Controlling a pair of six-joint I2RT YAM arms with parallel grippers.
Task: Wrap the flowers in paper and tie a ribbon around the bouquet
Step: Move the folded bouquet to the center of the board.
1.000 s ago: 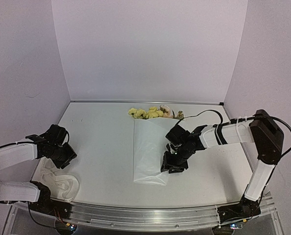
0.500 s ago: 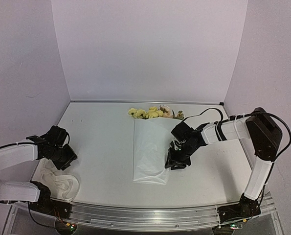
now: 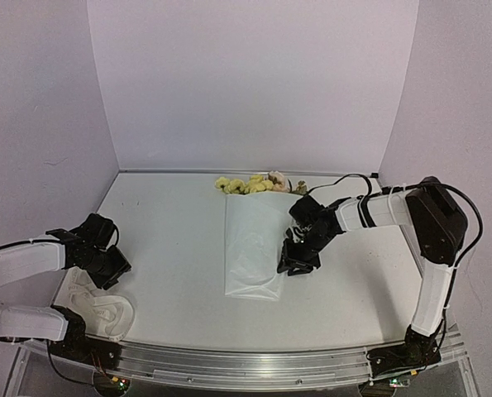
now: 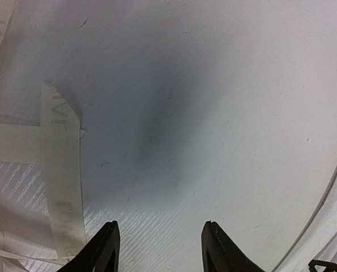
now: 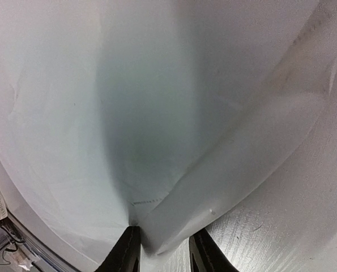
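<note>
Two arms, two jobs: the right gripper [image 3: 295, 263] has its jaws loosely around a raised fold at the right edge of the paper [image 3: 250, 244], mid-frame in the top view. I'd guess that's to drag that side across the bunch, since the flowers [image 3: 250, 185] poke out past the sheet's top edge. Meanwhile the left gripper [image 3: 109, 266] hangs at lower left, jaws spread and empty, just beside the piled ribbon [image 3: 105, 310], probably parked for the tying part.
</note>
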